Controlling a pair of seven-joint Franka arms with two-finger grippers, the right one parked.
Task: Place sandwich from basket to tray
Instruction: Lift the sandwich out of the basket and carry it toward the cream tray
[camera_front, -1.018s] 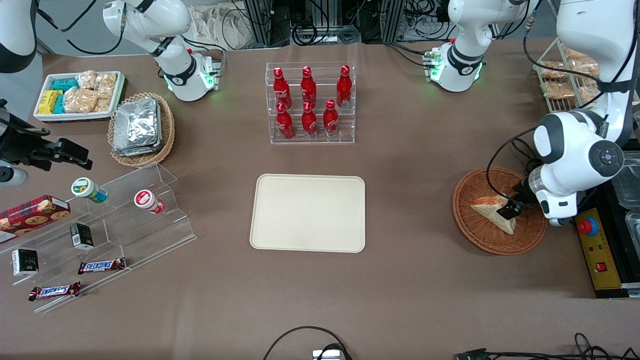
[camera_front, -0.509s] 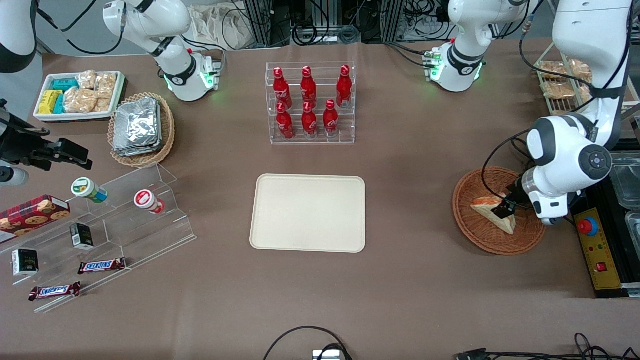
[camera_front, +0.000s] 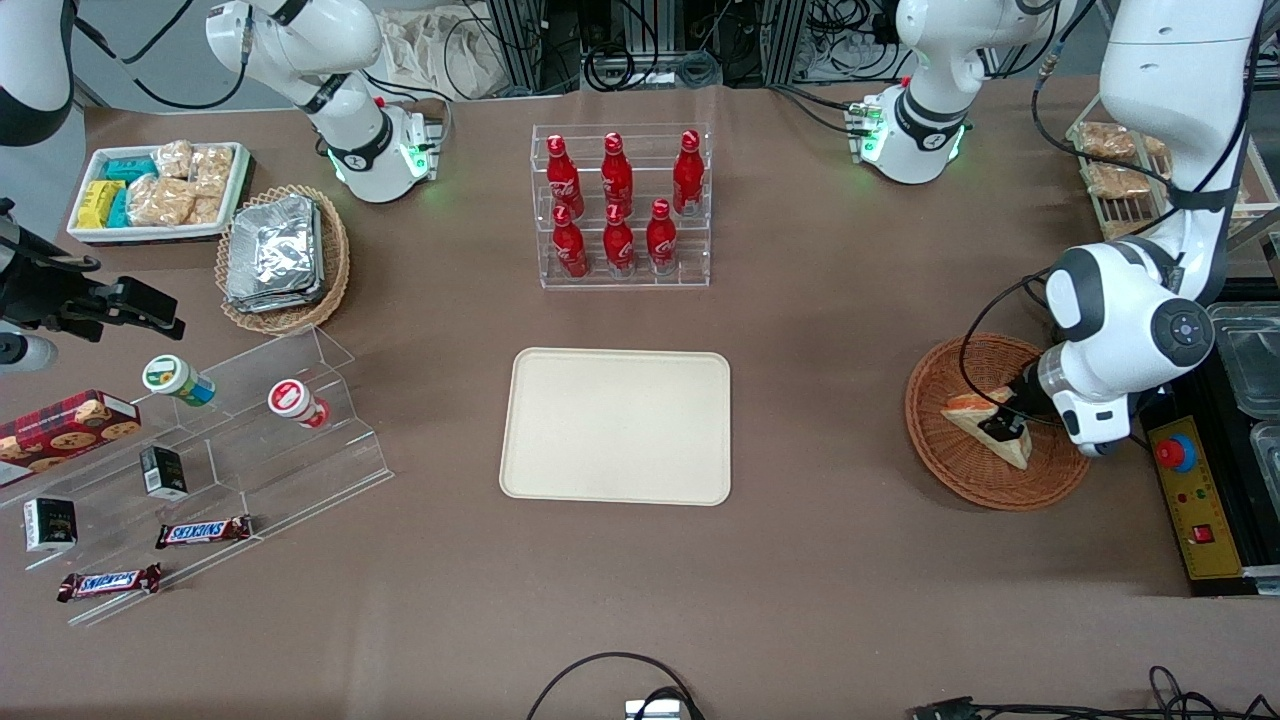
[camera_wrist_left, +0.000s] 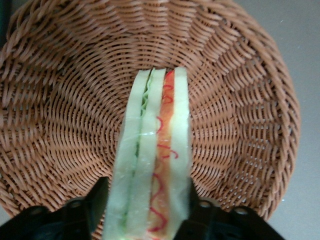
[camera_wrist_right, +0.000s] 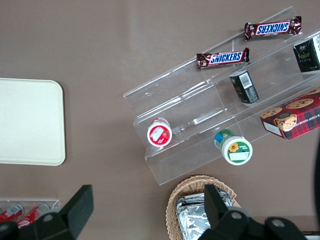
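Observation:
The sandwich (camera_front: 968, 411), a white-bread wedge with orange-red and green layers, lies in the round reddish-brown wicker basket (camera_front: 958, 478) toward the working arm's end of the table. My left gripper (camera_front: 1005, 425) is down in the basket at the wedge's wide end. In the left wrist view the sandwich (camera_wrist_left: 155, 145) stands on edge between the two black fingers (camera_wrist_left: 97, 200), which press its two bread faces; the gripper (camera_wrist_left: 147, 202) is shut on it, and the wedge still rests on the basket (camera_wrist_left: 240, 100). The cream tray (camera_front: 617, 425) lies bare at mid-table.
A clear rack of red bottles (camera_front: 620, 205) stands farther from the front camera than the tray. A yellow control box with a red button (camera_front: 1190, 495) sits beside the basket. A stepped acrylic stand with snacks (camera_front: 200, 450) is toward the parked arm's end.
The left arm has lowered; its gripper came down at the sandwich's wide end. The sandwich and basket have not moved.

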